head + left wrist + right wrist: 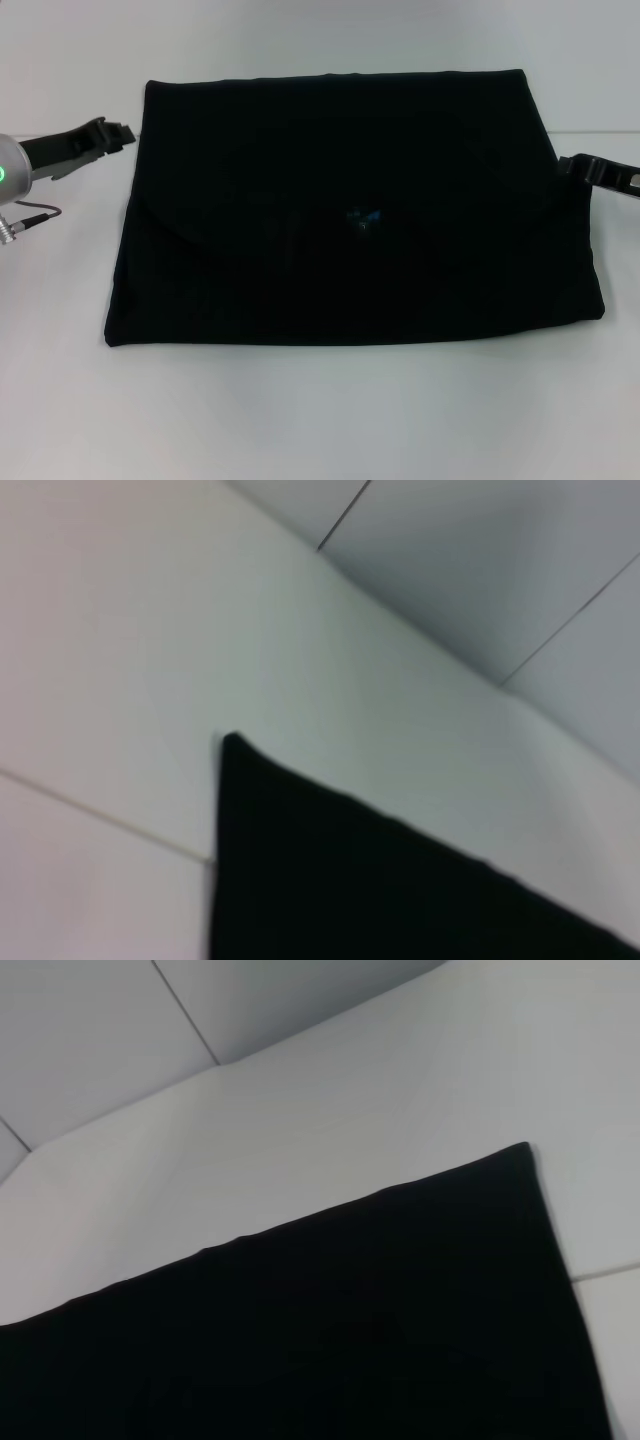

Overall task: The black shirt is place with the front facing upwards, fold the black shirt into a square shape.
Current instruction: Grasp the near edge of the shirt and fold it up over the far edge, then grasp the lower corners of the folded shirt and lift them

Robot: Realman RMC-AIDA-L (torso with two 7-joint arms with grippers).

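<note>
Shirt (340, 210) lies folded wide between our left hand (118, 133) and right hand (580, 166); left gripper empty, right grip unreadable. Uneven grabs risk a skewed fold.

No words, numbers or brand marks can be read anywhere in these views. The only mark is a small blue neck label (364, 217) on the folded plain black cloth shirt (350, 210), roughly midway between the two pincers. Whatever it bears is too small and faint to read.
</note>
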